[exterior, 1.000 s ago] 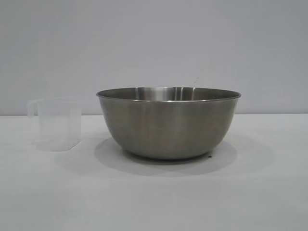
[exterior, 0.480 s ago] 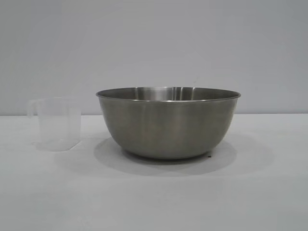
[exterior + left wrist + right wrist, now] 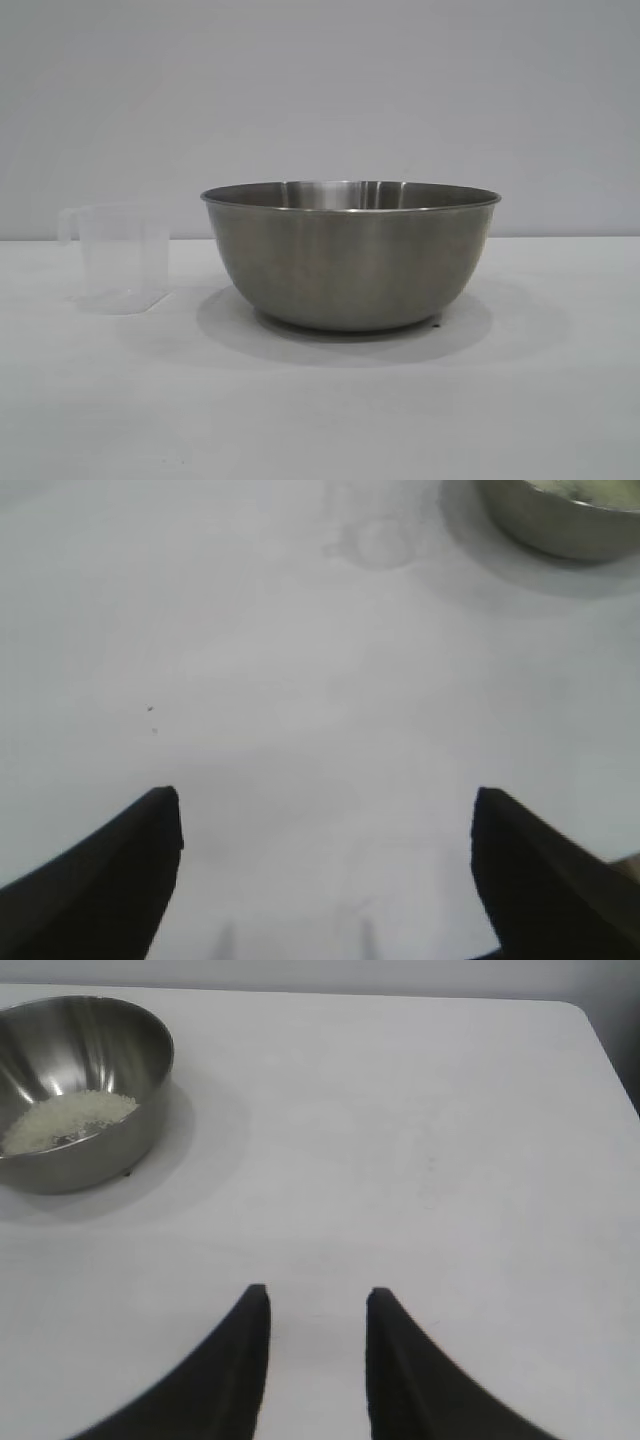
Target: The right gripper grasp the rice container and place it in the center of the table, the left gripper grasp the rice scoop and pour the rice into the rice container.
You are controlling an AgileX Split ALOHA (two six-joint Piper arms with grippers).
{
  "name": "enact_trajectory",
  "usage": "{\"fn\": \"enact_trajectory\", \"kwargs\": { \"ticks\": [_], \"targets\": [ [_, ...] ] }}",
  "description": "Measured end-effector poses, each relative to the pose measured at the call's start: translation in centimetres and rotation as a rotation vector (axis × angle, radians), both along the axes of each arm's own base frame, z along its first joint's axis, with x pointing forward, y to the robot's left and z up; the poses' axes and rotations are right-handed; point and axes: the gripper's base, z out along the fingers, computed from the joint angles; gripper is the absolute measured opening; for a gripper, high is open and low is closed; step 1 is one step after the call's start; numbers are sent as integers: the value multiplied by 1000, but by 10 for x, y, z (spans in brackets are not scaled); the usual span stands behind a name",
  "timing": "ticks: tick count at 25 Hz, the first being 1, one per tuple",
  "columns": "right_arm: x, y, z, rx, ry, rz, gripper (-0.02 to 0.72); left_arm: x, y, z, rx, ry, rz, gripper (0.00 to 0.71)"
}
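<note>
inside rice container (image 3: pixel 70 1090), visible rice (image 3: pixel 65 1120)

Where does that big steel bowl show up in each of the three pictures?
Exterior view: the rice container stands mid-picture on the table, the rice scoop to its left.
Left wrist view: only part of its rim and wall shows, cut off at the upper right corner.
Right wrist view: it sits at the upper left, with the rice inside.
Shared landmark: the white table.
</note>
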Motion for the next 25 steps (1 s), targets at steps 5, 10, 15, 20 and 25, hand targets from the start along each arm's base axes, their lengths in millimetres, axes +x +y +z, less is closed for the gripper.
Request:
{"fn": "enact_trajectory", "kwargs": {
  "ticks": [5,10,15,20,25],
  "targets": [
    [0,0,0,0,0,0,235,-7,0,0,2,-45,0,523],
    [0,0,0,0,0,0,235,-7,0,0,2,-47,0,523],
    [0,0,0,0,0,0,235,-7,0,0,2,-47,0,523],
    [0,0,0,0,0,0,235,-7,0,0,2,-47,0,523],
    [0,0,0,0,0,0,235,-7,0,0,2,-47,0,523]
  ]
}}
